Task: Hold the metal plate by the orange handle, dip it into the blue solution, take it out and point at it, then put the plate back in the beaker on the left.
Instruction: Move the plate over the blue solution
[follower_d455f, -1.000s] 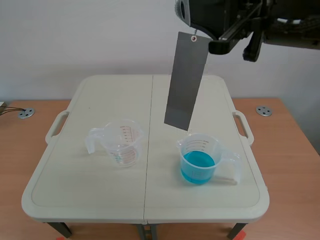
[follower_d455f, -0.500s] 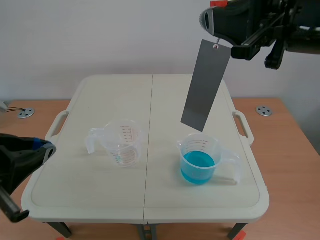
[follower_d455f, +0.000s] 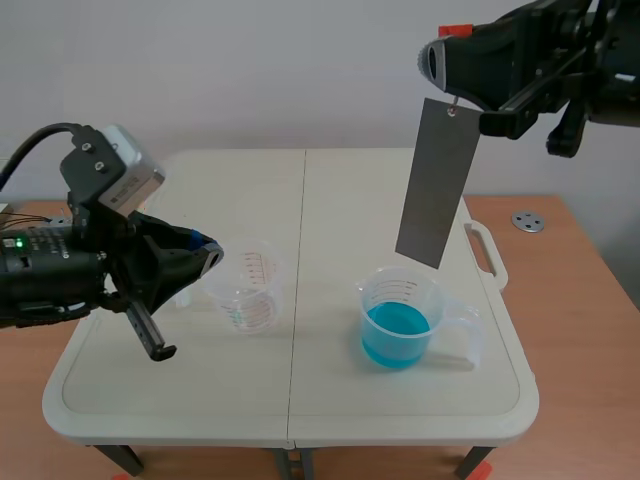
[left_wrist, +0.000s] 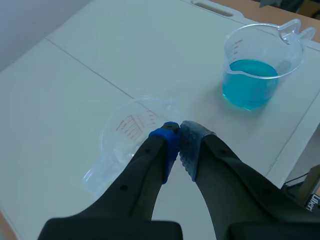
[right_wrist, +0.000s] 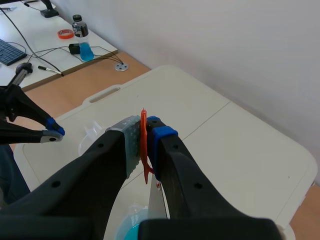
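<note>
Plate: the metal plate (follower_d455f: 438, 182) hangs nearly upright in the air over the table's right half. Its lower edge is above the far rim of the blue beaker, clear of the liquid.
Handle: the orange handle (right_wrist: 144, 145) is a thin strip pinched between the pads.
Right pincer (right_wrist: 145, 131): clenched on the orange handle, high above the table's right side.
Blue beaker (follower_d455f: 398, 322): clear, holding blue solution, near the front right corner, its grip toward the right edge.
Empty beaker (follower_d455f: 248, 287): clear, left of the middle seam.
Left pincer (left_wrist: 179, 145): clenched on nothing, pads meeting, tips at the empty beaker's rim; contact cannot be told.
Table (follower_d455f: 330, 410): cream, folding, with a seam down the middle and carry slots at the left and right edges.
Surround: wooden surface (follower_d455f: 585, 300) with a metal disc (follower_d455f: 527, 221) beyond the right edge.
Room: white wall (follower_d455f: 250, 70) behind the far edge; a side desk (right_wrist: 60, 55) carries a bottle (right_wrist: 86, 46), a tape roll (right_wrist: 64, 33) and cables.
</note>
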